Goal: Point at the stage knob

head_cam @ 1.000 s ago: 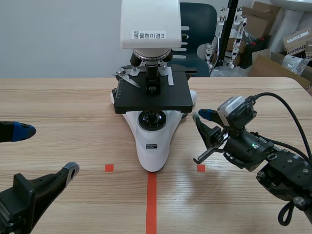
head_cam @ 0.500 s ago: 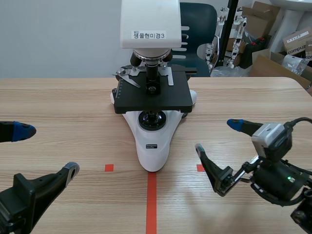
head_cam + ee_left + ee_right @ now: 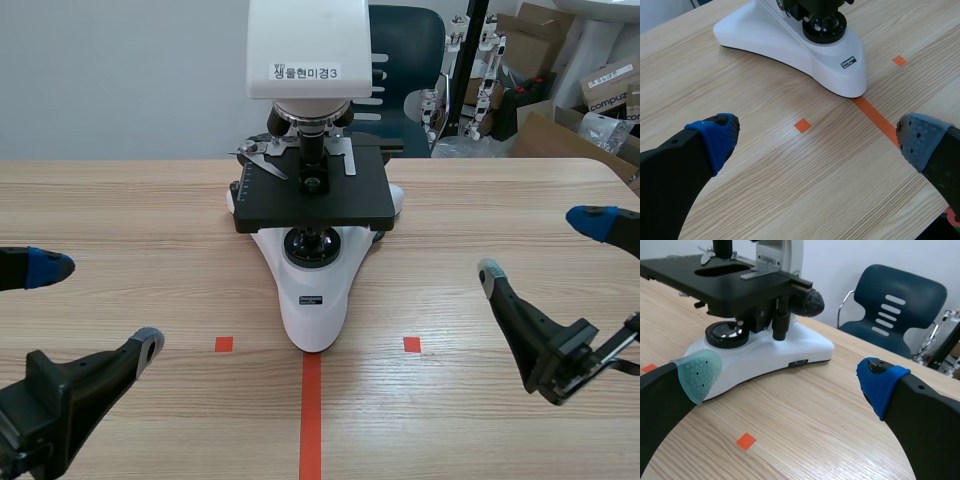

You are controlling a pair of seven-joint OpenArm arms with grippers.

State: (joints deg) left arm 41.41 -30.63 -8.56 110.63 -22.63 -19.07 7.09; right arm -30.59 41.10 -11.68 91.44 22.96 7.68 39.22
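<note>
A white microscope [image 3: 313,200] with a black stage [image 3: 313,195] stands at the table's middle. In the right wrist view its black stage knob [image 3: 780,320] hangs under the stage's right side, next to the large round focus knob [image 3: 810,301]. My right gripper [image 3: 540,246] is open at the table's right, well apart from the microscope, and the knob lies ahead of the right gripper [image 3: 788,375]. My left gripper [image 3: 95,307] is open above the table's left. In its own view the left gripper [image 3: 817,136] frames bare wood, with the white base [image 3: 805,47] ahead.
A blue chair [image 3: 405,60] stands behind the table. Cardboard boxes [image 3: 590,95] and a metal rack are at the back right. The wooden table [image 3: 150,220] spreads on both sides of the microscope.
The right gripper opened wide and drew back from beside the microscope's base toward the table's right front. The left arm kept still.
</note>
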